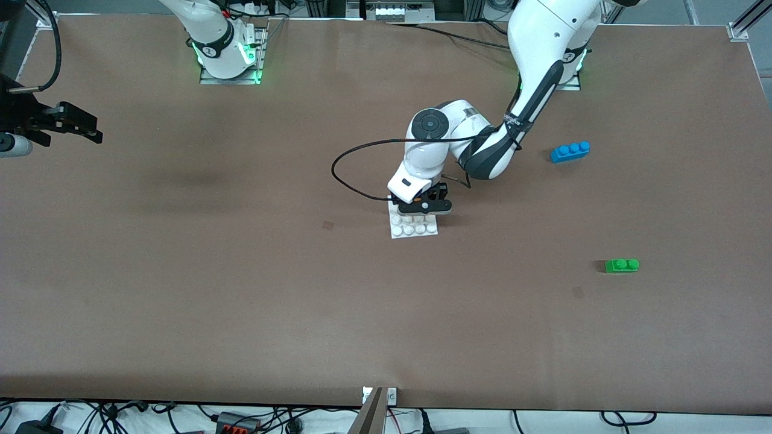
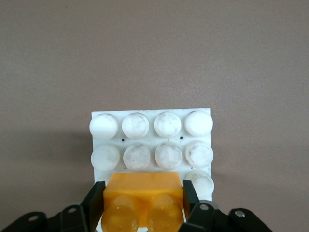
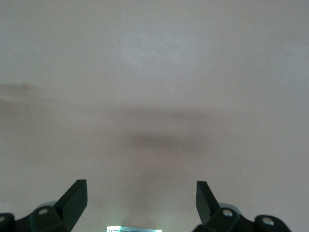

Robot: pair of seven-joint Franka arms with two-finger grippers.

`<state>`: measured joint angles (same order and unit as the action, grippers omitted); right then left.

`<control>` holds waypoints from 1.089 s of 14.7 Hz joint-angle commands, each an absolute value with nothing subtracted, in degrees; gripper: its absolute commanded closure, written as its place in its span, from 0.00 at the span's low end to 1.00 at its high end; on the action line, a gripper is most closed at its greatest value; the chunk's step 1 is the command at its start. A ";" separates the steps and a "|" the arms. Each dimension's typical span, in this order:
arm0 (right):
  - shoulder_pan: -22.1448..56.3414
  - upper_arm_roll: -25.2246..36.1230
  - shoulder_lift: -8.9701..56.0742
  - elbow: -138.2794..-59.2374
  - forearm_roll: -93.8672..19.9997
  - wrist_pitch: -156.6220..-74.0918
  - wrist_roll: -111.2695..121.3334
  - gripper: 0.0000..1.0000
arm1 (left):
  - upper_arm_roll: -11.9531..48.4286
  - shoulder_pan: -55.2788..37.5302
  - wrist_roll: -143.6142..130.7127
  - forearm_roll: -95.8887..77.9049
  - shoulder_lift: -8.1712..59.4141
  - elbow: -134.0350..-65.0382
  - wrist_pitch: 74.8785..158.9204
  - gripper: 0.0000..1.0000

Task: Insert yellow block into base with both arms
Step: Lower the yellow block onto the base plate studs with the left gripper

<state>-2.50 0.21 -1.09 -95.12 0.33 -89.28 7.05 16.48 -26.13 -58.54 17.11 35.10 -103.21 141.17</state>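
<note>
Nearest to the front camera lies a green brick [image 1: 622, 265], toward the left arm's end of the brown table [image 1: 241, 301]. Farther from the camera, around the middle of the table, lies the base [image 1: 414, 227], a flat white plate with round studs, and two rows of its studs show uncovered on the side nearer to the camera. The left gripper [image 1: 427, 202] is down over the part of the base that is farther from the camera. In the left wrist view its two black fingers [image 2: 95, 203] press on the two opposite sides of the yellow block [image 2: 143, 194], so this gripper is clenched on the block. The block stands upright with its two studs up, directly on the base [image 2: 151, 140], just beside the second row of white studs; whether it is pressed fully down, I cannot tell. Farther again, also toward the left arm's end, lies a blue brick [image 1: 570, 151] with three studs. The right gripper [image 1: 66, 123] waits up over the bare table at the right arm's end, well apart from the base. In the right wrist view its fingers [image 3: 75, 198] stand wide apart with nothing between them.
</note>
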 commanded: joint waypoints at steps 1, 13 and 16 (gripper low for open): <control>-2.28 0.26 -0.97 -93.96 0.44 -88.07 6.33 0.00 | 17.05 -25.49 -58.27 16.00 33.22 -104.85 141.24 0.40; -2.29 0.26 -0.97 -93.96 0.44 -88.07 6.33 0.00 | 17.05 -25.05 -57.66 16.00 33.75 -104.41 141.94 0.40; -2.29 0.26 -0.97 -93.96 0.44 -88.07 6.33 0.00 | 17.05 -25.14 -57.74 15.91 33.92 -104.15 142.03 0.40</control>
